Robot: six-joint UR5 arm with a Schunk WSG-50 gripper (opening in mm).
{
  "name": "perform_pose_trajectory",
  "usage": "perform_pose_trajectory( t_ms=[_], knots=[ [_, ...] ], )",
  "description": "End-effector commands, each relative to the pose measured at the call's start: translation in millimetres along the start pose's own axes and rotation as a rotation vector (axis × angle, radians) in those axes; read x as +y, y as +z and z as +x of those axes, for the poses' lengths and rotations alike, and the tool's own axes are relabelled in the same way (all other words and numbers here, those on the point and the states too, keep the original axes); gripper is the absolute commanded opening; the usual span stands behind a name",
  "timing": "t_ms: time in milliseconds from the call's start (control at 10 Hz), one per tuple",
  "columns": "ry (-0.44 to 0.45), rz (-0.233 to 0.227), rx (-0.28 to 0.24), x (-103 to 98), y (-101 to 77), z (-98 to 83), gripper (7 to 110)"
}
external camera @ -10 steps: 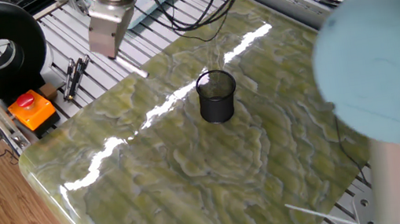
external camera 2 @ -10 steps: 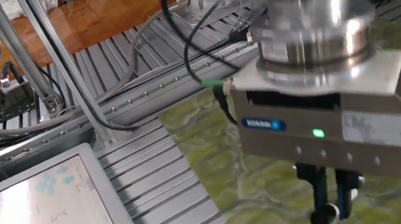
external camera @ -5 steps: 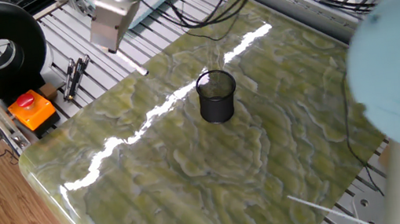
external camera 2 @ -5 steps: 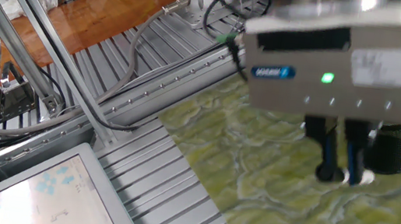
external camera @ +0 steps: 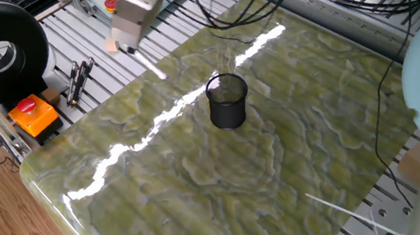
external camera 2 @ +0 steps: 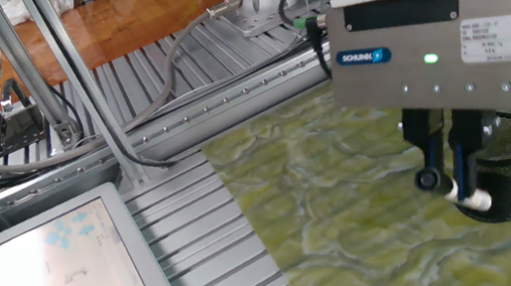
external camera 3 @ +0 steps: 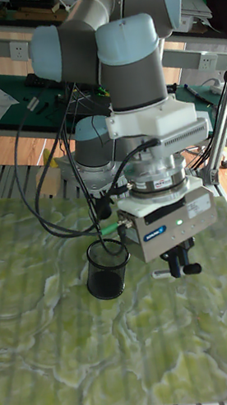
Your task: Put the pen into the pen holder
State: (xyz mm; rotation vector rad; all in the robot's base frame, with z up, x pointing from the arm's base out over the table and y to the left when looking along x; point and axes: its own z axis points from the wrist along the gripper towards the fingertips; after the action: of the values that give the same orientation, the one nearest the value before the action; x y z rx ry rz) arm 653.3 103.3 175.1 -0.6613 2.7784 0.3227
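Above the green marbled surface [external camera: 202, 177], the gripper [external camera 2: 453, 179] is clamped on the pen [external camera 2: 465, 188], held clear of the top and slanting down, left of the empty mesh pen holder [external camera: 228, 101] standing upright mid-surface

UR5 arm bent over the table, wrist pointing down, gripper [external camera 2: 453, 181] fingers clamped on the pen [external camera 2: 464, 177], raised
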Motion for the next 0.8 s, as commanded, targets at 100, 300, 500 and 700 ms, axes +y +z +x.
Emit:
perform_pose_trajectory(
  t_ms=[100, 300, 500, 700],
  knots=[
    [0.029, -0.010, 0.128, -5, -6.5, 40.2, 7],
    [0.027, -0.014, 0.123, -4, -6.3, 39.0, 7],
    [0.026, -0.020, 0.077, -3, -5.2, 27.5, 7],
    [0.021, -0.044, 0.050, 3, -5.0, 20.9, 7]
  ],
)
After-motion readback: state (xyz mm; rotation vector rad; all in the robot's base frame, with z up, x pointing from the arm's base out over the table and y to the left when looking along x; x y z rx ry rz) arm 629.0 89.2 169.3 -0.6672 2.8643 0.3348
